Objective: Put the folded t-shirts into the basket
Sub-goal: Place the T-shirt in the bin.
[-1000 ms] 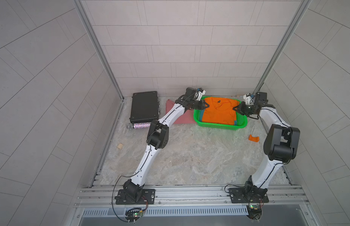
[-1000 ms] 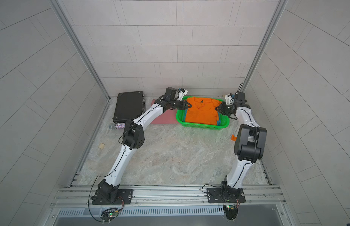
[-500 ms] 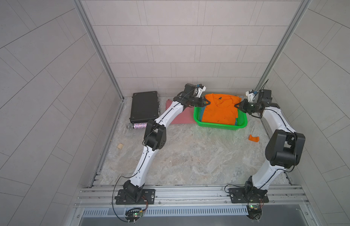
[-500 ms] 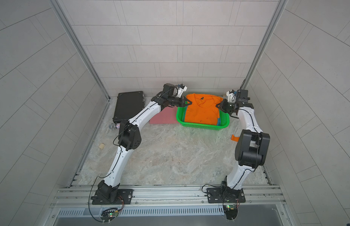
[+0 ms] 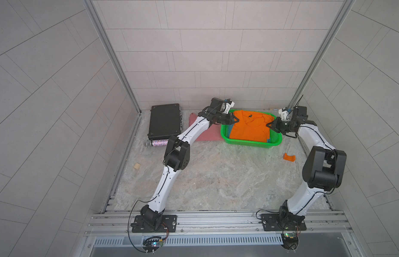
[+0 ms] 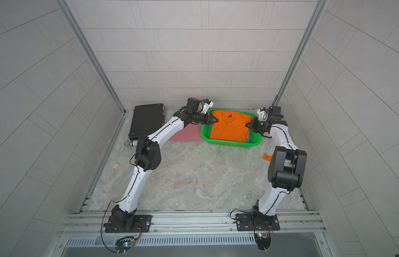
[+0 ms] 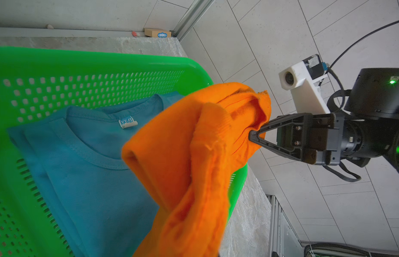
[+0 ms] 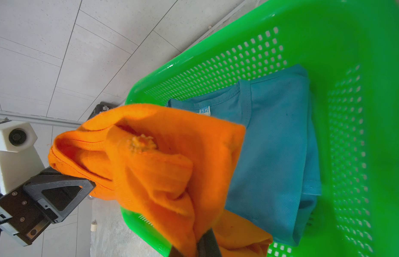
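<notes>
Counting three shirts, one basket, two grippers. You've got the orange shirt (image 5: 249,129) spread over the basket (image 5: 252,144), lifted at both sides. The left gripper (image 5: 237,120) is pinched closed on its left edge and the right gripper (image 5: 268,124) on its right edge. Both wrist views show bunched cloth clamped in the fingers. Its collar points at the back wall and its hem toward the arm bases, so the long axis runs front to back.

Teal shirt (image 7: 93,178) lies flat on the basket floor under it, collar also toward the back wall. Pink shirt (image 6: 185,134) lies flat on the table (image 5: 216,178), outside the basket, just beside its left wall and partly under the left arm.

Basket's long axis runs left to right. Back rim sits near the back wall, right rim near the right wall.

Left of the pink shirt you have one black case (image 5: 165,121), with one glitter mic (image 5: 157,143) at its near end. One small orange block (image 5: 289,157) sits near the basket's right near corner. One tan bit (image 5: 136,165) lies by the left rail. Your open room is the tabletop between the basket's near rim and the arm bases.
</notes>
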